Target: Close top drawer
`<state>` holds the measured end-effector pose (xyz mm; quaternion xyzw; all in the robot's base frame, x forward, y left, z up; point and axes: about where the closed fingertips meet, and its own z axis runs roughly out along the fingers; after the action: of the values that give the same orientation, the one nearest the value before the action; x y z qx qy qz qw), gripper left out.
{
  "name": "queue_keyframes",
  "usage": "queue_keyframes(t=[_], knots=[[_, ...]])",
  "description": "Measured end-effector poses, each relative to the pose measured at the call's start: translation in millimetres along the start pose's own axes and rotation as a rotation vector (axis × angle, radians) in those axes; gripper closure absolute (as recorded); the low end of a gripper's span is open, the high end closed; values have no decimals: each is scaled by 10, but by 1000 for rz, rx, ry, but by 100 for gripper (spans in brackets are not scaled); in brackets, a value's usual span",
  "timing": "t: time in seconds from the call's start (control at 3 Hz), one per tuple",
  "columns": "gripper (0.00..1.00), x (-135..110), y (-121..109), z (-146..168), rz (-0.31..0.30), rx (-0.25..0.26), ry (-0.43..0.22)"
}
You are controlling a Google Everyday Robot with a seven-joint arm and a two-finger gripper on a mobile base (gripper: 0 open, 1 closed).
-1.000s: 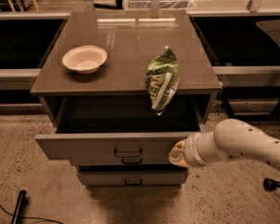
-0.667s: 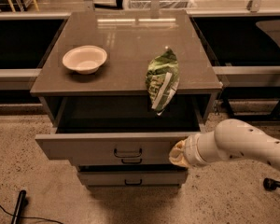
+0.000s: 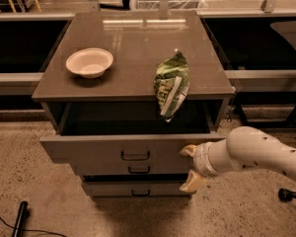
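Below the surface's front-right corner, gripper with fingers apart at top drawer front. Drawer still open; pushing step, so next press straight inward.

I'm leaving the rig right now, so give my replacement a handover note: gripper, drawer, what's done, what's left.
Gripper: fingers spread open, holding nothing, at the right end of the front of the wide grey-brown top drawer; contact unclear.
Drawer: pulled well out, its dark metal loop handle free.
Grey-brown cabinet top: round white bowl, and a crinkled green snack bag overhanging the front edge above the open drawer.
Done: gripper positioned.
Left: push the front in until shut.
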<state>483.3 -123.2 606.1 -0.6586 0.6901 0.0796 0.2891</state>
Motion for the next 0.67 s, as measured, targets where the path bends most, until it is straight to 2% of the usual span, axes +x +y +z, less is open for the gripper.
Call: queue_keyframes(t=[0.33,0.67], knots=[[0,0,0,0,0,0,0],[0,-1,0,0,0,0,0]])
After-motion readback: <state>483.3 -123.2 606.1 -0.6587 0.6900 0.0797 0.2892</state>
